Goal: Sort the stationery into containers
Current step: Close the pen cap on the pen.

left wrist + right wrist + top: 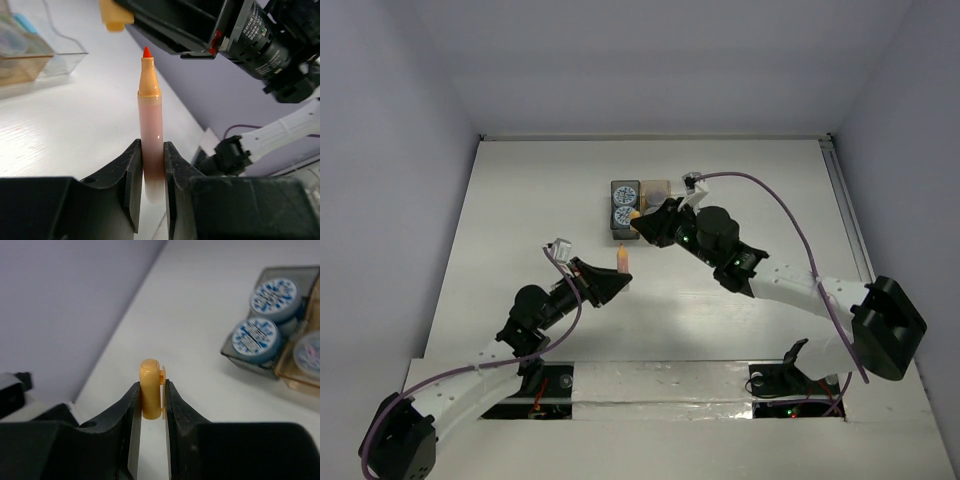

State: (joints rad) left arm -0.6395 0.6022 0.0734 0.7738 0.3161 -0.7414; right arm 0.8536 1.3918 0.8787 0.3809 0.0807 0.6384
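Observation:
My left gripper [151, 150] is shut on an orange marker [150, 115], which stands uncapped with its red tip pointing away from the jaws. From above, the marker [623, 260] sticks out of the left gripper [616, 276] near the table's middle. Just beyond it, my right gripper [151, 385] is shut on a small orange cap [149, 375], also visible as the cap [114, 15] in the left wrist view. The containers sit at the back: dark grey [624, 236] with two blue-patterned discs [275, 295], tan-orange [656, 188], and clear [60, 62].
The right arm [770, 280] reaches across from the right, with its purple cable [790, 215] arching over the table. Another disc [310, 347] lies in the tan-orange box [295, 377]. Greyish-lavender walls close in the table on three sides.

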